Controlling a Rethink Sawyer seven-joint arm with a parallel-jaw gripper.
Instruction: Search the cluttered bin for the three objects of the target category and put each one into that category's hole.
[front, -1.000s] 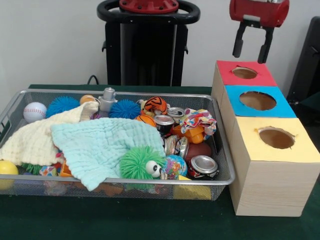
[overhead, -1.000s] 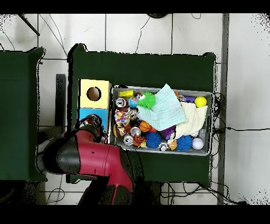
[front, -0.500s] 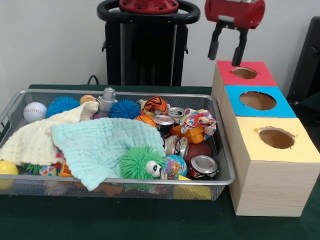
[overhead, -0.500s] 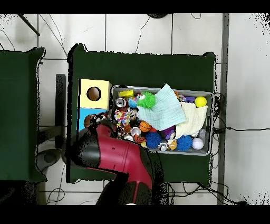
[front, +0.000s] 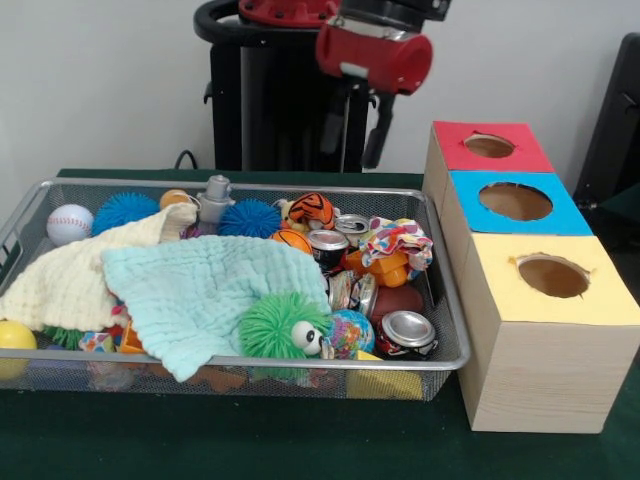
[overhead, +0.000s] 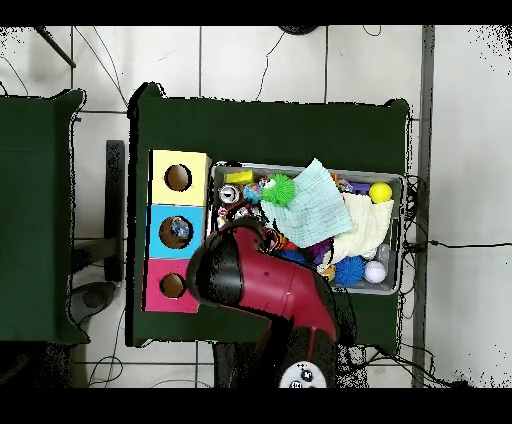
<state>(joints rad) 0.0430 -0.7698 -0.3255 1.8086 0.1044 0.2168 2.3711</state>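
Note:
The silver wire-mesh bin (front: 60, 184) is full of toys and cloths. A silver-topped can (front: 405, 331) lies at its front right corner. Two more cans (front: 328, 245) (front: 352, 225) lie near the middle right, behind a crushed can (front: 352, 291). A grey capped neck (front: 214, 196) stands up at the back; I cannot tell whether it is the bottle. My gripper (front: 353, 138) hangs open and empty above the bin's far rim, left of the red hole (front: 489, 146). In the overhead view the arm (overhead: 262, 283) hides the gripper and the bin's (overhead: 396, 182) left part; one can (overhead: 229, 194) shows.
A wooden box at the right has a red, a blue (front: 515, 201) and a yellow hole (front: 552, 276). A mint cloth (front: 200, 290) and a cream cloth (front: 70, 275) cover the bin's left half. A green spiky toy (front: 280, 325) lies at the front.
My gripper has moved from above the red hole leftward in the front view to above the bin's far rim, still open and empty. The bin's contents have not moved.

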